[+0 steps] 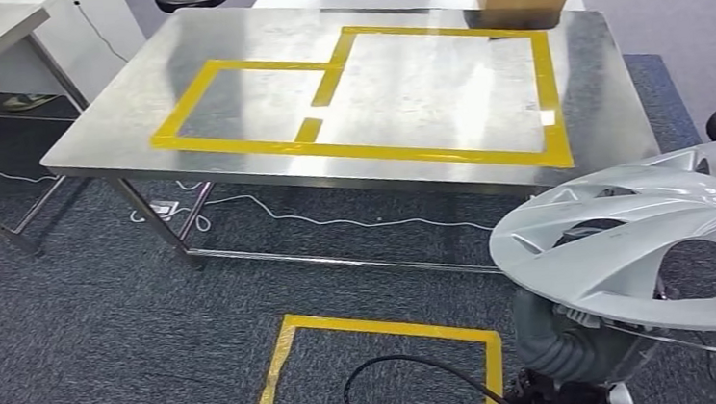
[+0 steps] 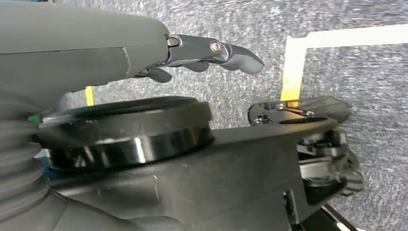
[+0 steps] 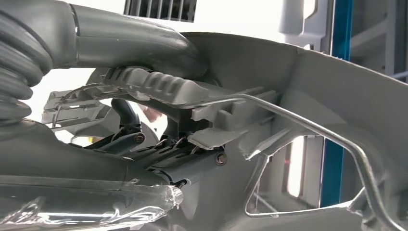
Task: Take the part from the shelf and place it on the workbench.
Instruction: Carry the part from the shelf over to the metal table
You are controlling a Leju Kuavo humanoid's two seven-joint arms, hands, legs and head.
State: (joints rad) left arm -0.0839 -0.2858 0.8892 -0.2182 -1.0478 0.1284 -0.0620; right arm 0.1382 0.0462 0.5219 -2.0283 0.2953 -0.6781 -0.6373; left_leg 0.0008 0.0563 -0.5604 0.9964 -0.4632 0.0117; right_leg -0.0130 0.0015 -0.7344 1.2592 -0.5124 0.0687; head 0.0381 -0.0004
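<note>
Right hand (image 3: 144,96) grasping silver wheel cover (image 1: 647,237), left hand (image 2: 211,53) released; steel workbench (image 1: 235,163), yellow tape, grey carpet (image 1: 73,311)

Bright, even overhead light throws white glare on the steel workbench (image 1: 394,93) inside its yellow tape. Both wrist views are soft with blur; the right one's background is blown out.

A silver spoked wheel cover (image 1: 647,237), tilted nearly flat, is held in the right hand (image 3: 144,86) above the carpet, off the tabletop's (image 1: 117,134) near right corner.
</note>
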